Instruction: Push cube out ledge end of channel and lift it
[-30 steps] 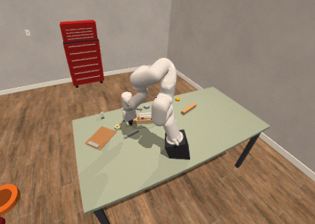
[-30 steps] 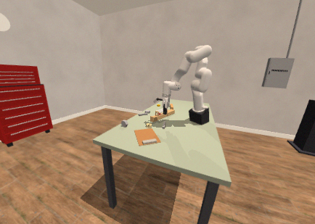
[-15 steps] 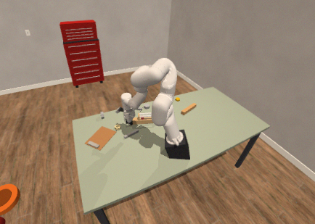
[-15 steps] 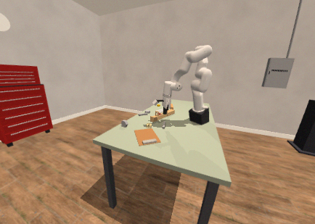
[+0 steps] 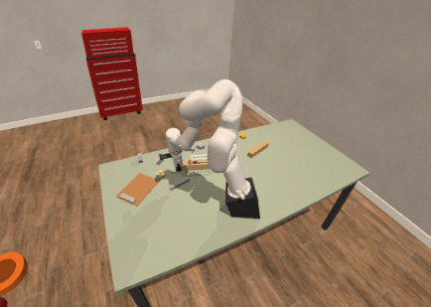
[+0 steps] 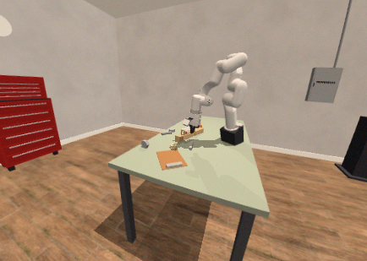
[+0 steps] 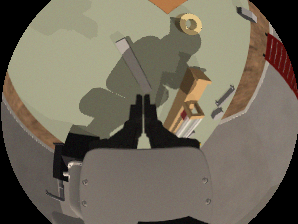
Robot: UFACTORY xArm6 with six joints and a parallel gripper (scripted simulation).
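Note:
The wooden channel (image 5: 199,165) (image 6: 188,134) (image 7: 189,96) lies on the table near the arm's base. A small red patch inside it in the top camera looks like the cube (image 5: 195,161); the patch is visible in the wrist view too. My gripper (image 5: 178,168) (image 6: 191,128) (image 7: 143,103) is shut and empty. It points down just off the channel's left end, close to the table top. A grey rod (image 5: 180,183) (image 6: 190,144) (image 7: 133,63) lies on the table just beyond the fingertips, not touching them.
An orange clipboard (image 5: 137,188) (image 6: 171,159) and a yellow tape roll (image 5: 160,174) (image 6: 172,146) (image 7: 192,23) lie left of the gripper. A wrench (image 6: 172,130) (image 7: 225,96), a grey cylinder (image 5: 140,157) (image 6: 145,144) and a wooden block (image 5: 258,148) lie further off.

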